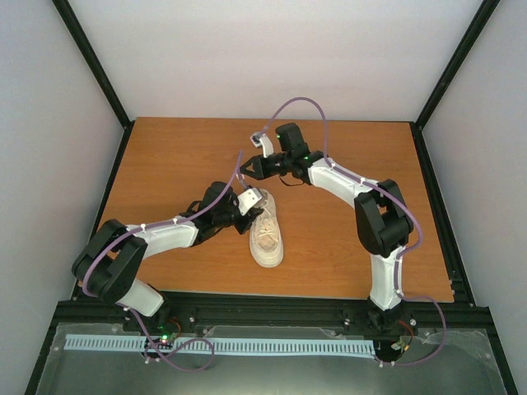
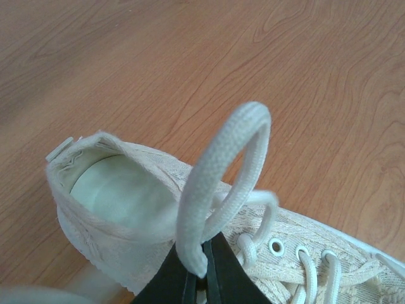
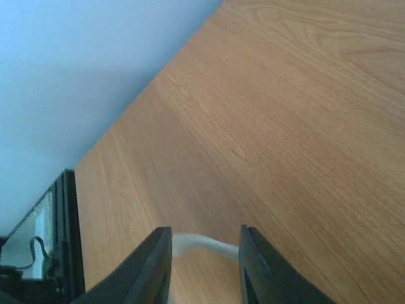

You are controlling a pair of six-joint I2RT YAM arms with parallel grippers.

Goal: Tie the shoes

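Left arm (image 1: pixel 156 234): comes up from the near-left base and stretches right across the table (image 1: pixel 173 160) toward the centre, with a purple cable (image 1: pixel 111 247) running along it.

Left gripper (image 1: pixel 245 201): sits at the heel end of the shoe. In the left wrist view, the black fingers (image 2: pixel 183 286) are pressed together, pinching the base of a lace loop (image 2: pixel 218 183). The loop is thick white woven cord, and it stands upright in an arch above the tips.

Shoe (image 1: pixel 267 234): cream canvas low-top, sole down on the table near the centre. The toe points at the near edge and the heel toward the far side. In the left wrist view, the heel opening (image 2: pixel 107 190) with its pale insole is at left, and eyelets (image 2: pixel 276 246) with crossed laces run off to the right.

Right gripper (image 1: pixel 244 170): just beyond the heel, farther from the bases than the left gripper, near it but apart, tips pointing left. In the right wrist view, two dark fingers (image 3: pixel 155 269) stand a narrow gap apart. A white lace strand (image 3: pixel 202 246) crosses that gap from one finger to the other. I cannot tell whether it presses on the pads. Wood grain lies beyond, with a pale wall (image 3: pixel 95 63) and a black frame post (image 3: pixel 66 234) at left.

Right arm (image 1: pixel 379 222): rises from the near-right base, elbow bent, forearm running left toward the centre
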